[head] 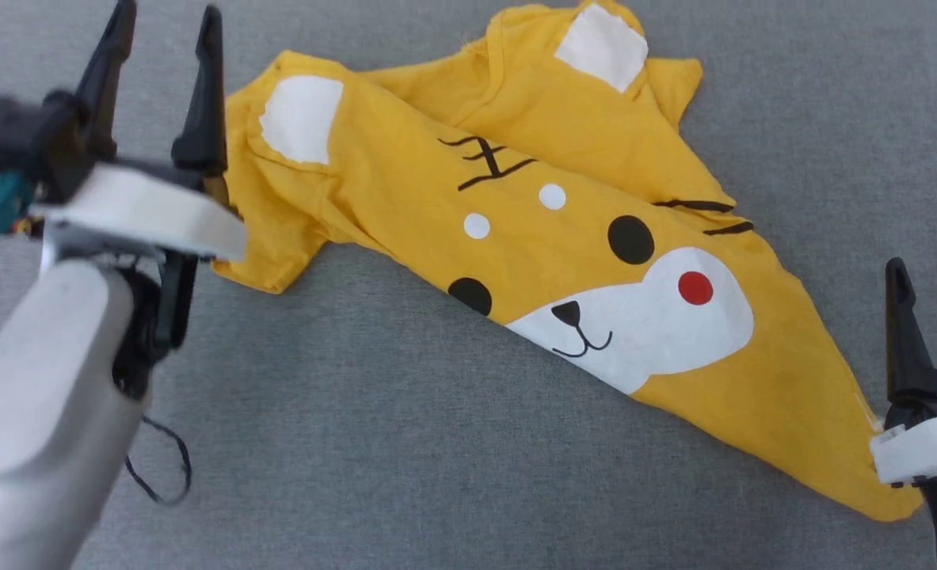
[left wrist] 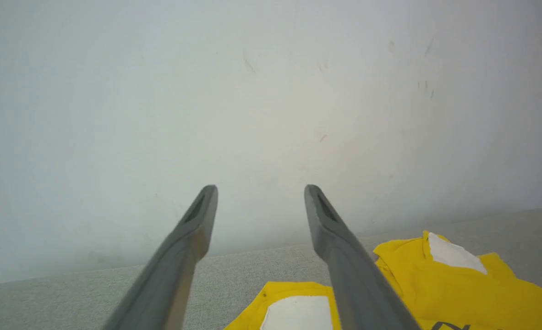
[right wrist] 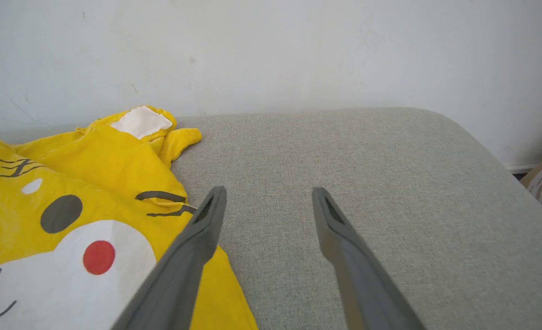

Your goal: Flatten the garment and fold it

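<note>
The garment lies on the grey fabric surface, set diagonally in the head view from the upper left to the lower right, printed face up. It is not flat: the part bearing the upper white ear patch is bunched behind the main panel, and a long straight fold edge cuts through the lower eye and the white muzzle. The short sleeve at the left ends in a loose, curled edge, and the hem tapers to a corner at the lower right. The left gripper stands just beside the shoulder with the left ear patch, fingers apart and nothing between them; its inner finger overlaps the cloth edge in the head view, but the gripper is raised clear of the cloth. In the left wrist view the same gripper points toward the pale wall, with the garment low and to the right. The right gripper sits at the hem corner, fingers apart and empty, its white housing overlapping that corner. In the right wrist view this gripper lies over bare surface, the garment to its left. Open surface extends below the fold edge and to the right of the cloth. The far edge of the surface meets the wall, and its right corner is rounded.
</note>
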You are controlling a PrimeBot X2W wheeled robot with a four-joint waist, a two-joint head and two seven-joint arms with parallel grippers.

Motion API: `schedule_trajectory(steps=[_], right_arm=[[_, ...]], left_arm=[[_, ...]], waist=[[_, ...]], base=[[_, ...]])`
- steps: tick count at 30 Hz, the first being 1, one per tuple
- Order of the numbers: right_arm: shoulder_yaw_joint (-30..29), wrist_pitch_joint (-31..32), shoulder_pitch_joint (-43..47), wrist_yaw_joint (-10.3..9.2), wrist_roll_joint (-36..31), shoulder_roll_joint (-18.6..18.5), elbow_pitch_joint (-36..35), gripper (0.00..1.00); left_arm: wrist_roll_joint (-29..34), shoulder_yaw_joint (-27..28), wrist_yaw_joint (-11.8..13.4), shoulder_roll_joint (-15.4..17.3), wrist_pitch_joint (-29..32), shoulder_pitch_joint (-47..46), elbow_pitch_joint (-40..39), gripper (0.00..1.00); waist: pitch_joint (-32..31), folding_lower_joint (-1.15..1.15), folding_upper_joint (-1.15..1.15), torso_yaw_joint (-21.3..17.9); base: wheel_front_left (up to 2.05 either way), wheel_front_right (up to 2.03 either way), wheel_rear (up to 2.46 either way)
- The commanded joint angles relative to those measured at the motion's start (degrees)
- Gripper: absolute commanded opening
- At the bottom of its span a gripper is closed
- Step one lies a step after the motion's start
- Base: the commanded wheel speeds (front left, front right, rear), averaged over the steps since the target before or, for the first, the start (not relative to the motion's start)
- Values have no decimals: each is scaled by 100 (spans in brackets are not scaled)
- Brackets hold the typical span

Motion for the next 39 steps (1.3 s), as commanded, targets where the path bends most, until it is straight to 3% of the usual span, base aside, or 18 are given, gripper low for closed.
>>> schedule_trajectory(steps=[1, 10, 13, 16, 22, 31, 39], right_arm=[[21, 20, 38, -5, -42, 17, -18, 100], [154, 156, 248, -5, -58, 17, 19, 100], [204, 169, 352, -5, -27, 17, 72, 100], [247, 167, 466, -5, 23, 17, 151, 100], [235, 251, 661, -5, 64, 17, 313, 100], [583, 1027, -310, -5, -702, 0, 595, 100], [1067, 1767, -1398, -5, -762, -719, 1664, 100]], left_arm=[[-29, 99, 116, -2, -144, 274, -182, 100], [447, 949, 1100, 119, -454, 2420, -1754, 100], [787, 1279, 1348, -151, -457, 3307, -2313, 100], [1053, 1450, 1444, -460, -458, 4171, -2551, 100], [1290, 1539, 1282, -1045, -459, 5060, -2583, 100], [1558, 1765, 814, -1352, -459, 4948, -2568, 100], [1736, 1802, 517, -1587, -460, 4724, -2475, 100]], waist=[[-265, 0, 0, 156], [-849, 0, 0, 297], [-1011, 0, 0, 288], [-1163, 0, 0, 279], [-1384, 0, 0, 360], [-1168, 0, 0, 416], [-821, 0, 0, 604]], base=[[0, 0, 0], [0, 0, 0], [0, 0, 0], [0, 0, 0], [0, 0, 0], [0, 0, 0], [0, 0, 0]])
